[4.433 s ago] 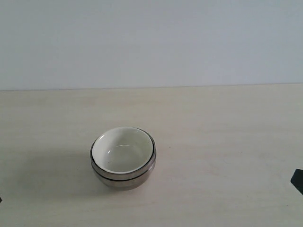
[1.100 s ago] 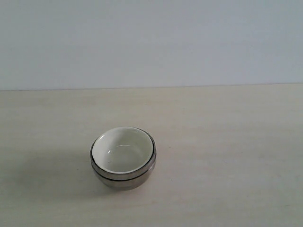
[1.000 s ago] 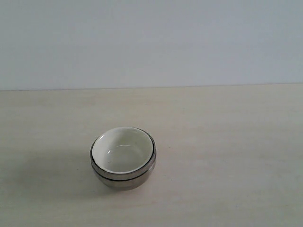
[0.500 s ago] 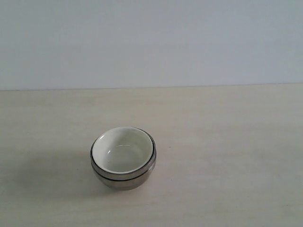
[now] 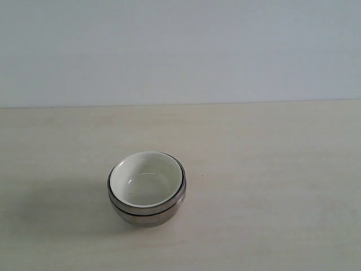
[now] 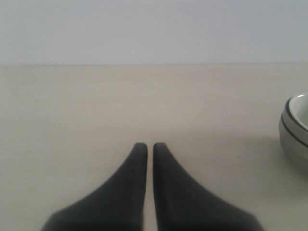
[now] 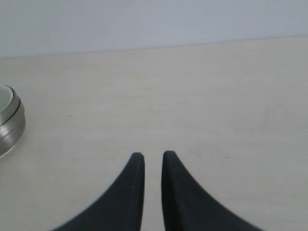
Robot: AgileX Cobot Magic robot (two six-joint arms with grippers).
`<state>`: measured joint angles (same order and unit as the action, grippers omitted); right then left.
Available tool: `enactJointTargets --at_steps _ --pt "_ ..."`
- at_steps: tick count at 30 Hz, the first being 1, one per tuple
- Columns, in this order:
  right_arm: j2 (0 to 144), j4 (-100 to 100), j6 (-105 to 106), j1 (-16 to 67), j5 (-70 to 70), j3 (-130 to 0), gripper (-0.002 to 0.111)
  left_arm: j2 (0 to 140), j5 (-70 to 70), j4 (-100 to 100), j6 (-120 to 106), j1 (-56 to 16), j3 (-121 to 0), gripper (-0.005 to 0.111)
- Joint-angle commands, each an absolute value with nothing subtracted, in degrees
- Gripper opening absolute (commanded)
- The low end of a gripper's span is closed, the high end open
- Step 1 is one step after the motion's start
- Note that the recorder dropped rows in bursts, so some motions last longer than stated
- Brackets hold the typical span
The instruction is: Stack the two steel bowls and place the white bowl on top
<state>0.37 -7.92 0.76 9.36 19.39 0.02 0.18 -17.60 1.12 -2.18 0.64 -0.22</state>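
The pale wooden table [image 5: 271,169] is taking up most of the exterior view, bare apart from one stack left of centre. The two steel bowls [image 5: 149,215] are sitting there nested one inside the other, showing as two shiny bands parted by a dark line; which is the wider one cannot be told from here. The white bowl [image 5: 145,180] is resting inside them, upright, its cream rim lying just within the metal rim, so the order the task asks for appears to be reached. Nesting is letting each bowl seat itself level, which is probably why the stack is looking steady and square. The left gripper [image 6: 149,147] is held well above bare table with its two dark fingers drawn almost together on nothing, the stack well off to one side of it. The right gripper [image 7: 153,156] is doing likewise, fingers nearly closed and empty, well apart from the bowls, likely parked clear so nothing gets knocked.
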Motion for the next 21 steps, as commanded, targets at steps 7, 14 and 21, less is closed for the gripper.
enactJointTargets --at_steps 7,14,21 --pt "0.0 -3.53 -1.09 9.13 19.92 0.0 0.009 0.0 -17.55 0.96 -1.79 0.81 0.0 0.004" --pt "0.0 -3.53 -1.09 9.13 19.92 0.0 0.009 0.0 -17.55 0.96 -1.79 0.81 0.0 0.004" --pt "0.0 -3.53 -1.09 9.13 19.92 0.0 0.009 0.0 -17.55 0.96 -1.79 0.81 0.0 0.004"
